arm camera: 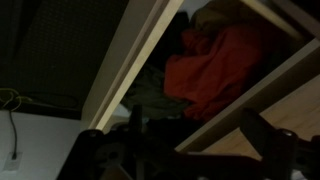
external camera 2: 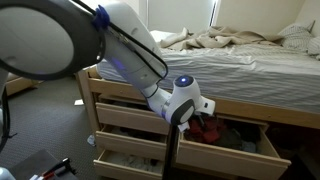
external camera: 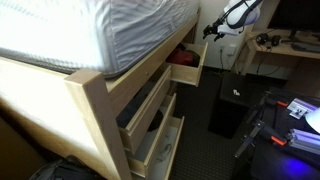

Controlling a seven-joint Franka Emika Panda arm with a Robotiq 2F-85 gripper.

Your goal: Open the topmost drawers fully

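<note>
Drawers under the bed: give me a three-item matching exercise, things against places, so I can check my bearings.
Things:
1. red garment
2. crumpled bedding
3. gripper

Places:
A. on top of the bed
B. outside the open top drawer, near its corner
C. inside the open top drawer

Pairs: 1-C, 2-A, 3-B.

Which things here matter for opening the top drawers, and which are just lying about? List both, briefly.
For the job: top drawers, end effector.

Lying about: red clothes, rumpled bedding, lower drawers, desk, black box on the floor.
</note>
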